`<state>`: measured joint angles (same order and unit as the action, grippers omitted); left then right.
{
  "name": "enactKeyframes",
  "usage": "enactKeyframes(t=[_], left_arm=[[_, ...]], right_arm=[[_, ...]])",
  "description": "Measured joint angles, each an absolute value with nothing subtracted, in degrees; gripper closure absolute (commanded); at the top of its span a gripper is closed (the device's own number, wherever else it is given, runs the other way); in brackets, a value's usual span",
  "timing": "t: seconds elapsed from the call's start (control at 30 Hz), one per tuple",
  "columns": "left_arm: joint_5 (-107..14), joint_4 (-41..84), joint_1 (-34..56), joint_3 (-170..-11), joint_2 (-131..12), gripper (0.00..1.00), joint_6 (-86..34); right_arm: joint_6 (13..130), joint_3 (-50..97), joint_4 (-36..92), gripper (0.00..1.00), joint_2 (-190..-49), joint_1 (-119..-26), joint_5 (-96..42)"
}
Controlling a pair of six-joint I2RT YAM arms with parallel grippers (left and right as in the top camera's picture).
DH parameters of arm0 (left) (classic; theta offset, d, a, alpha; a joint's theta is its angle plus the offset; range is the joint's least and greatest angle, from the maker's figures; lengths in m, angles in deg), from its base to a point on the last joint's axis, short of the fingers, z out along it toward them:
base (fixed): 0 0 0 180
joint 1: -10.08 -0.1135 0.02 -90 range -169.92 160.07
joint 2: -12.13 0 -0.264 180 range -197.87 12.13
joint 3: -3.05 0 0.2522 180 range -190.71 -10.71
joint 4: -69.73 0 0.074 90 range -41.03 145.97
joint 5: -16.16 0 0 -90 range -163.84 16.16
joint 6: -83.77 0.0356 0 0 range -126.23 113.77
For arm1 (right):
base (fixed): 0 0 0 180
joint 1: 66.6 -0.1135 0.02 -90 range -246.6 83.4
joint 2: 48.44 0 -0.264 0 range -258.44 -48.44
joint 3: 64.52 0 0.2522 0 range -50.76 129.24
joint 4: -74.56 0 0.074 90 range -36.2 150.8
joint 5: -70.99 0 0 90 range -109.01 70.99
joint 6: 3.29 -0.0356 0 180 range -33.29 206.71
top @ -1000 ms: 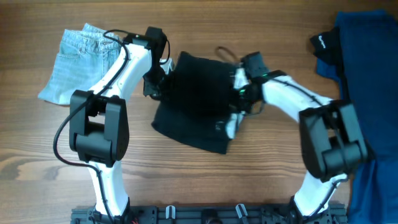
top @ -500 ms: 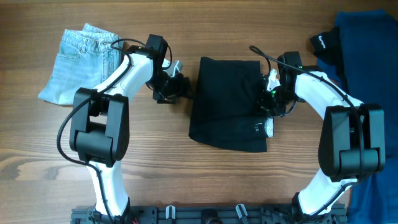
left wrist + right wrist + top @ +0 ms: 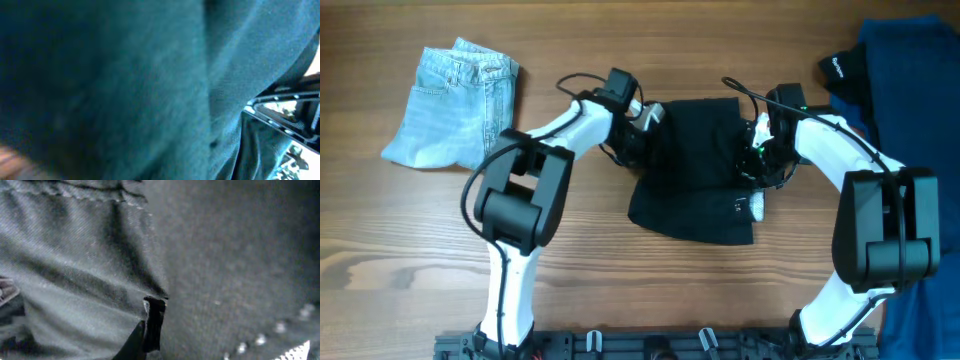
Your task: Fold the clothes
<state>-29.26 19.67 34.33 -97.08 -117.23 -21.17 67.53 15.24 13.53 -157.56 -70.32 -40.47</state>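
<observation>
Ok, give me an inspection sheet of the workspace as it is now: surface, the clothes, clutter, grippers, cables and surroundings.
Surface: wooden table, bare wood around the clothes.
Job's things: black garment mid-table, laid roughly square, lower edge uneven; jeans folded at the far left; blue cloth along the right edge.
Clutter: black item with white lettering at the blue cloth's upper left; what it is, unclear.
Grippers: left gripper at the black garment's left edge, right gripper at its right edge; both wrist views are filled with cloth, so open or shut cannot be told.
Cables: black cable loops by the left arm, second cable above the right wrist.
Surroundings: rail at the near edge.
</observation>
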Motion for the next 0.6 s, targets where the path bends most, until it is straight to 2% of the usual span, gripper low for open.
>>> enactKeyframes(t=[0.13,0.27,0.43,0.6], left_arm=[[-25.6,19.8,33.5,-96.9,-117.3,0.96,-21.0],[-19.6,19.8,28.6,-96.9,-116.8,0.96,-20.3],[-13.7,25.0,14.1,-96.6,-110.0,0.96,-20.0],[-12.9,32.7,-1.4,-96.9,-99.9,0.96,-20.8]], right_arm=[[67.7,15.2,13.2,0.91,-154.7,-70.3,-40.2],[68.8,15.3,13.3,0.88,-142.8,-70.3,-40.2],[68.6,16.1,14.2,0.87,-128.9,-70.3,-40.2],[66.3,16.2,14.4,0.88,-125.2,-70.3,-40.1]])
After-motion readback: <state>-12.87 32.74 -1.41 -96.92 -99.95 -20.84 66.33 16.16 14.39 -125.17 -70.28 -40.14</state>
